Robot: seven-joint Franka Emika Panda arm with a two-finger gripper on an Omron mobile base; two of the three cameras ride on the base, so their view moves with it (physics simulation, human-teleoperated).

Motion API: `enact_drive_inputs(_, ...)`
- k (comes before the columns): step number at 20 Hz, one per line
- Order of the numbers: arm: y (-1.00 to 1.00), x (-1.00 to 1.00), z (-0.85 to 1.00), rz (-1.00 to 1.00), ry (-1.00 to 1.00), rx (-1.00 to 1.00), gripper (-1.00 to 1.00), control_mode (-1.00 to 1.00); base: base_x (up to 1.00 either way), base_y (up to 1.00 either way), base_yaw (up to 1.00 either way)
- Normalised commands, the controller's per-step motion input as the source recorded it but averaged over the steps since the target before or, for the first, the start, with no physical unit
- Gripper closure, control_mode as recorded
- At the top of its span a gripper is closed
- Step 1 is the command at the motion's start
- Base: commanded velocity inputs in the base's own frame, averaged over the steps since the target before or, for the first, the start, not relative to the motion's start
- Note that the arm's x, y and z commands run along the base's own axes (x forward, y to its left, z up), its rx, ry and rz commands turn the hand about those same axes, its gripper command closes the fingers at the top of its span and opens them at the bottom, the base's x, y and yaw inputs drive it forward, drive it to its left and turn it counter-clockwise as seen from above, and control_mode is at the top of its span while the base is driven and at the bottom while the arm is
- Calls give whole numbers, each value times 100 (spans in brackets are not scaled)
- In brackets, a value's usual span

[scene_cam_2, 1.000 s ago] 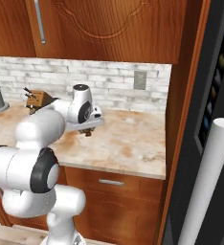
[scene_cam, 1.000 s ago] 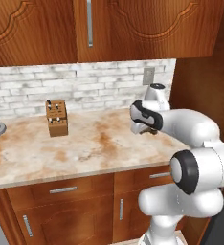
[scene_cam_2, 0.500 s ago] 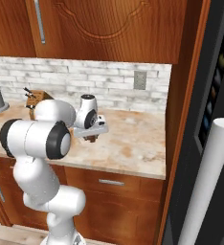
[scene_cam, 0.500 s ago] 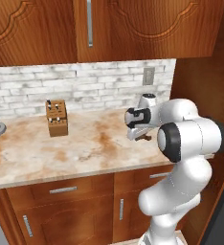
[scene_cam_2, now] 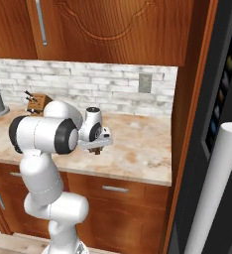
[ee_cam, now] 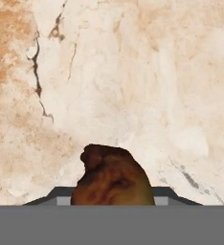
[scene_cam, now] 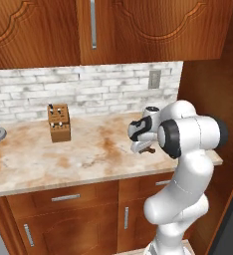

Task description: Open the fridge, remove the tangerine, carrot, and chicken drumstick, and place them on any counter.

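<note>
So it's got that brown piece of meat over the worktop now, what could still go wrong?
The gripper holds the chicken drumstick above the counter, not on it. If the jaws open at this height, the meat may bounce or roll. It also hangs fairly near the counter's front edge, so a roll that way could take it to the floor.

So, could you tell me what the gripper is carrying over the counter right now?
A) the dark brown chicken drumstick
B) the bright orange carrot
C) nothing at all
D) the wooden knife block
A: in the hand view a dark brown lump of meat, the chicken drumstick, sits between the fingers of the gripper, above the marbled counter.
</note>
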Motion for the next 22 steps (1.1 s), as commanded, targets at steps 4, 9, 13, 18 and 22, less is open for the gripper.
enact_drive_inputs(4, 0, 0, 0, 0, 0, 0, -100, -100, 0, 0, 0)
enact_drive_inputs(9, 0, -1, 5, 5, -15, 0, -100, -100, 0, 0, 0)
enact_drive_inputs(13, 0, -37, 93, 1, -24, 0, -100, -100, 0, 0, 0)
enact_drive_inputs(18, 0, -80, 100, 1, -18, 2, -100, -100, 0, 0, 0)
enact_drive_inputs(22, 0, -100, 100, 0, -4, 9, -100, -100, 0, 0, 0)
